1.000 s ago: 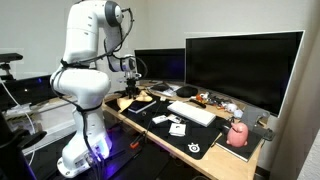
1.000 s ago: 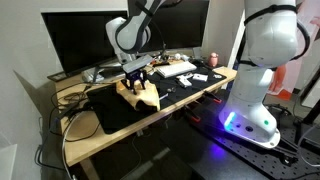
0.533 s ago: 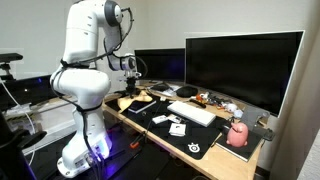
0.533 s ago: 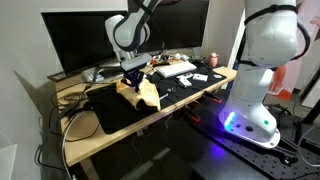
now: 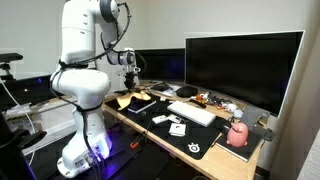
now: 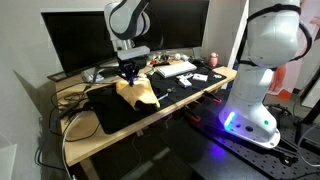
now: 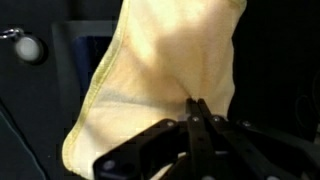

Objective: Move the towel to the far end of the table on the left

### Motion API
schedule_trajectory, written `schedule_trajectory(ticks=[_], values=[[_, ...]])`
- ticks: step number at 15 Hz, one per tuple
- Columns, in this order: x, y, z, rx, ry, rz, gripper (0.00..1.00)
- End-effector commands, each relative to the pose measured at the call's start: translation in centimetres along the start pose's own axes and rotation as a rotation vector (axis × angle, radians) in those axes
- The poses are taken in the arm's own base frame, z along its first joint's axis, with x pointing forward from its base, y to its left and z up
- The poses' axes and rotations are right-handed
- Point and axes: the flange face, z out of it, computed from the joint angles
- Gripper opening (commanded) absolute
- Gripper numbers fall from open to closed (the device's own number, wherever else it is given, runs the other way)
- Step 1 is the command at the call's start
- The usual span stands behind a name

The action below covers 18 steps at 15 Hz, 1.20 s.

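My pincer [image 6: 128, 72] has just snapped shut on the towel [image 6: 138, 92] and risen. The towel is tented up beneath it, most of it still lying on the black mat. Grasp looks secured, so the carry to the far end comes next.

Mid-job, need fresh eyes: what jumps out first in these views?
The bulky white robot arm dominates beside the long light-wood table. Its gripper is shut on a soft tan-yellow towel, which drapes from the pinch toward a black mat. In an exterior view, a large dark monitor fills the table's back.
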Motion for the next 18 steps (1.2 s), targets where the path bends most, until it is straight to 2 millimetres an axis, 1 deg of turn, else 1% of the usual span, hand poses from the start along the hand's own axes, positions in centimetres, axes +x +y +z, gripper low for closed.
schedule_trajectory(ticks=[1, 9, 10, 11, 14, 15, 16, 18], values=[[-2.0, -0.3, -4.5, 0.017, 0.032, -0.023, 0.00], [-5.1, -2.1, -14.3, 0.029, 0.155, -0.095, 0.00], [-5.3, -2.2, -15.4, 0.032, 0.169, -0.100, 0.00], [-5.5, -2.5, -16.8, 0.038, 0.186, -0.102, 0.00], [-5.9, -3.4, -20.1, 0.049, 0.221, -0.115, 0.00], [-6.0, -3.6, -21.0, 0.044, 0.236, -0.123, 0.00], [-5.6, -3.5, -19.1, 0.050, 0.231, -0.100, 0.01], [-5.7, -3.8, -20.5, 0.055, 0.245, -0.105, 0.01]])
